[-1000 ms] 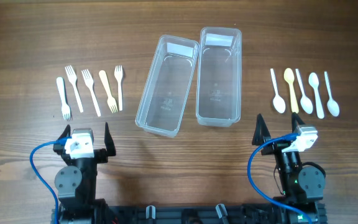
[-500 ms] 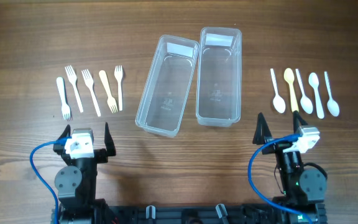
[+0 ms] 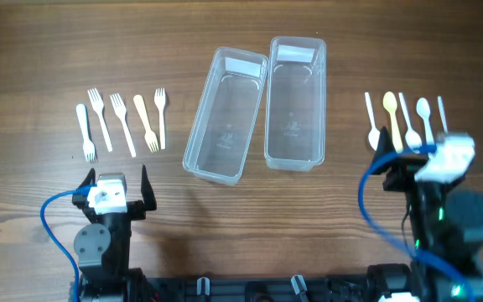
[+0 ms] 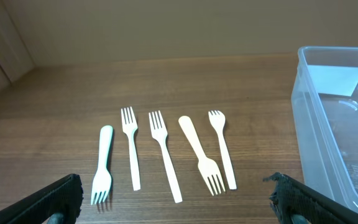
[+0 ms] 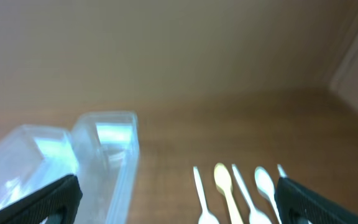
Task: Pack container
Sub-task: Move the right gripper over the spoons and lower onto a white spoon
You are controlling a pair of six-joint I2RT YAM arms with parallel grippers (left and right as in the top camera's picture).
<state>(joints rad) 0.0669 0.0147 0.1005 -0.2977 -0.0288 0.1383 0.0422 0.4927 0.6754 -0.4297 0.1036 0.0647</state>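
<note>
Two empty clear plastic containers lie side by side mid-table, the left one [image 3: 223, 117] tilted, the right one [image 3: 294, 105] straight. Several plastic forks [image 3: 124, 122] lie in a row at the left, one of them cream. Several plastic spoons [image 3: 392, 117] lie at the right, one yellow, partly hidden under my right arm. My left gripper [image 3: 116, 180] rests open near the front edge, below the forks [image 4: 160, 155], with the left container [image 4: 334, 143] at its right. My right gripper [image 3: 422, 144] hangs open over the spoons [image 5: 229, 190], both containers [image 5: 104, 158] to its left.
Bare wooden table surrounds the objects. Blue cables loop from each gripper back along its arm. A pale wall rises behind the table in both wrist views.
My right arm has lifted and swung forward and to the right, over the near ends of the spoons. The left arm, containers and cutlery have not moved.
</note>
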